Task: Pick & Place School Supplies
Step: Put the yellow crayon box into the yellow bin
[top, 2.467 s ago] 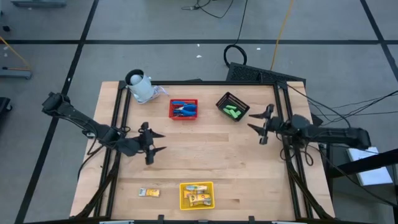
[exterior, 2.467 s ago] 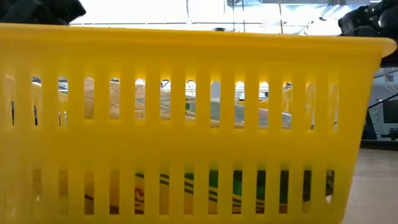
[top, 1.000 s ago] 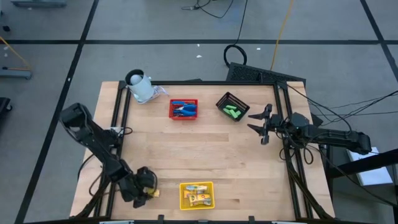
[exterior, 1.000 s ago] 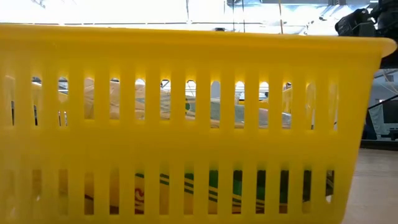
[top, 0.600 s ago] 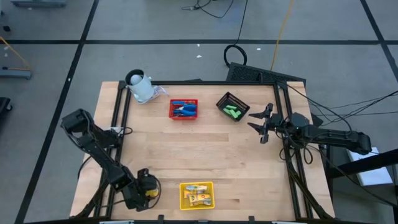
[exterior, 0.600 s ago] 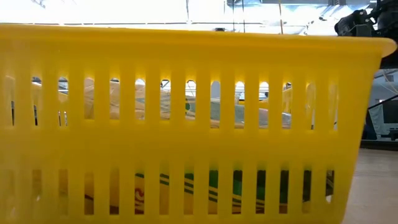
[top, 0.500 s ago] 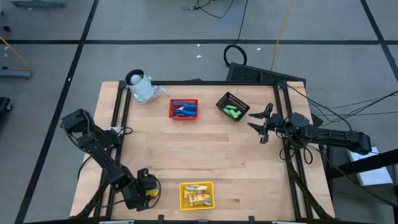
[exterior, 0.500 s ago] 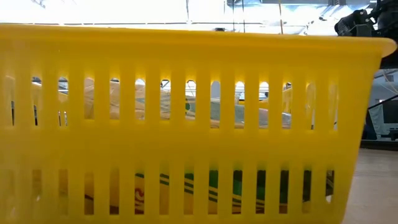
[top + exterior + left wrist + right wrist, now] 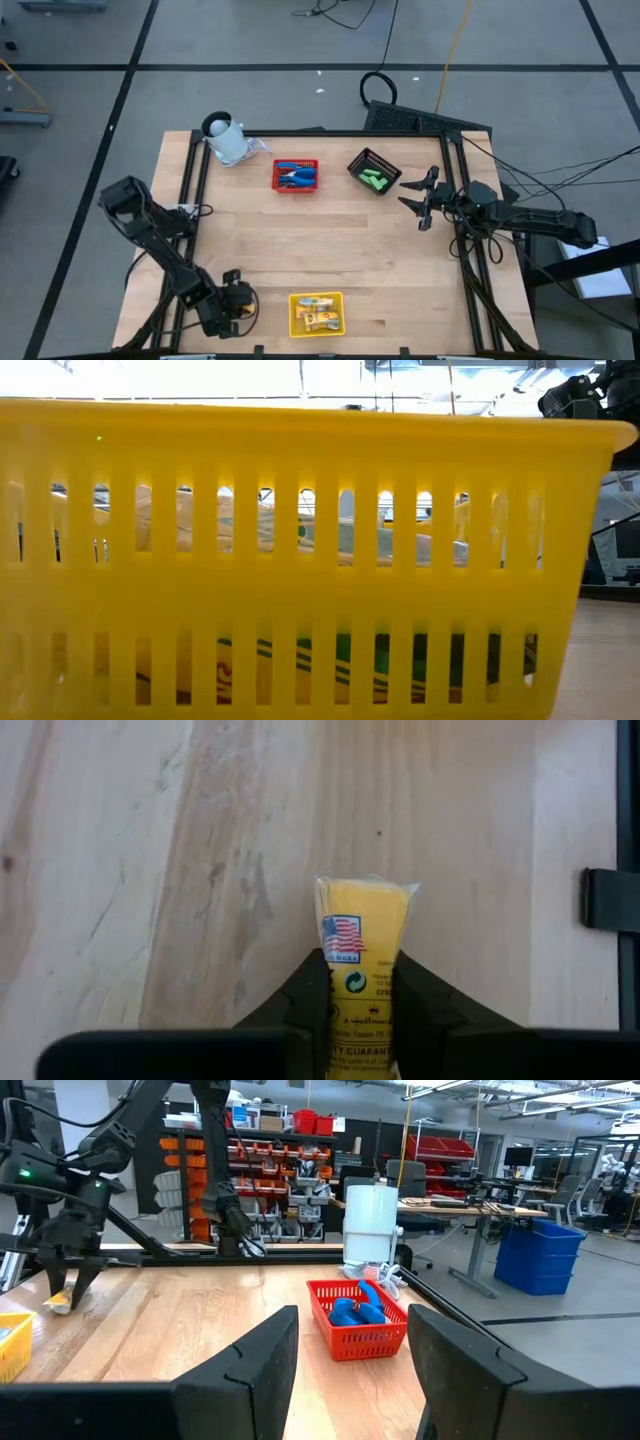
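Looking straight down, the bench (image 9: pixel 330 245) is a light wood top in a dark frame, sitting on a grey floor with cables trailing off the back. Behind it the room is shelving with red and orange bins, desks and a blue bin.

Left gripper (image 9: pixel 238 303) is down at the near-left corner, jaws pinching a yellow packet (image 9: pixel 362 948) just above the wood. Beside it, the yellow basket (image 9: pixel 296 318) at the near edge holds more packets (image 9: pixel 318 312). At the far edge sit a red basket (image 9: pixel 295 176) with blue tools (image 9: pixel 352 1308), a black basket (image 9: pixel 357 163) with green blocks (image 9: pixel 373 180), and a white cylinder (image 9: pixel 227 139) at the far-left corner.

Right gripper (image 9: pixel 420 199) hangs by the right edge near the black basket, jaws spread, holding nothing. The whole middle of the wood is open.
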